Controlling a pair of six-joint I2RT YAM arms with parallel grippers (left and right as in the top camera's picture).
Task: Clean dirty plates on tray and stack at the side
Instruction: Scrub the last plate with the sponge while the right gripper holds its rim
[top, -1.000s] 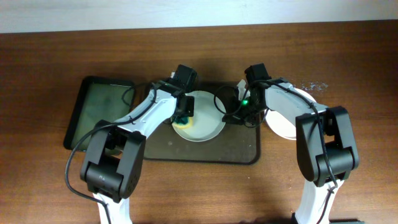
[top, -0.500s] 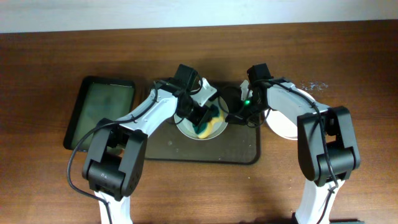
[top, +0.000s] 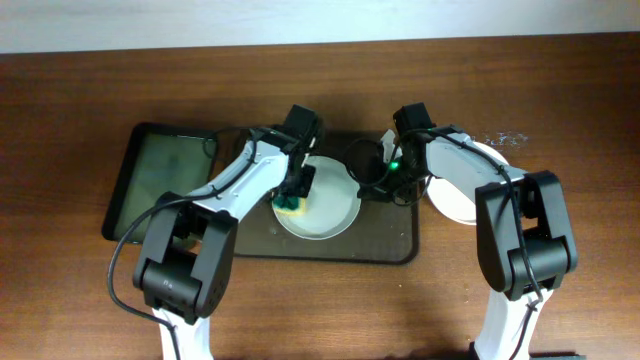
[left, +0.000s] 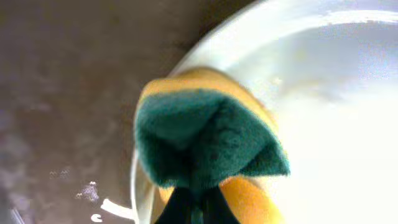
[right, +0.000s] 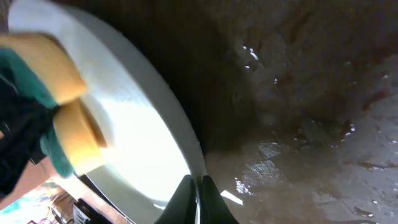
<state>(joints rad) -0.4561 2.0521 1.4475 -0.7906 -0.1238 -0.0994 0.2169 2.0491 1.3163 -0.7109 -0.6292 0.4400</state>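
Note:
A white plate (top: 328, 208) lies on the dark brown tray (top: 390, 245). My left gripper (top: 297, 186) is shut on a yellow and green sponge (top: 290, 204) and presses it on the plate's left edge. In the left wrist view the sponge (left: 205, 143) sits on the plate's rim (left: 323, 112), with my fingers (left: 196, 202) clamped on it. My right gripper (top: 366, 186) is shut on the plate's right rim. The right wrist view shows its fingers (right: 198, 194) pinching the rim of the plate (right: 137, 137), with the sponge (right: 65, 99) beyond. White plates (top: 462, 196) lie to the right of the tray.
A smaller dark green-black tray (top: 160, 178) lies left of the brown tray. The brown tray's floor is wet (right: 311, 124). White specks lie on the table at the back right (top: 505, 140).
The left gripper swept the sponge from the plate's left side to the middle right, then back to the left edge. The right gripper kept hold of the rim.

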